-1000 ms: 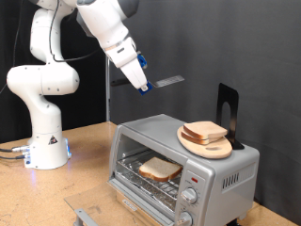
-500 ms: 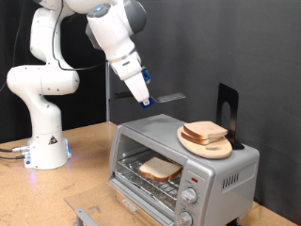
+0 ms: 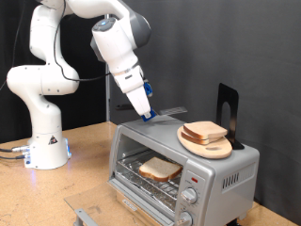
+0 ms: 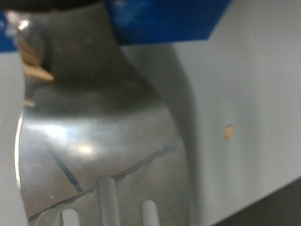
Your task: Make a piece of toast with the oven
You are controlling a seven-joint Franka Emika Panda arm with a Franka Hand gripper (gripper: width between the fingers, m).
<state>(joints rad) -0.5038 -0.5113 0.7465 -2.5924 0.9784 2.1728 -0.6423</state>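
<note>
Down comes the gripper (image 3: 148, 115), jaws clamped on a slotted metal spatula (image 3: 167, 114), onto the silver toaster oven (image 3: 221, 168), pale bread slice (image 3: 160, 169) already racked inside.

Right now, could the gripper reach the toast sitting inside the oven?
Probably yes: the oven door is down and the toast lies exposed on the rack. But the gripper holds a metal spatula above the oven.

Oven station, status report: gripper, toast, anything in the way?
Gripper low over the oven top, holding a metal spatula. Piece of toast on the rack inside. Oven door open. Round board with stacked slices beside the spatula.
</note>
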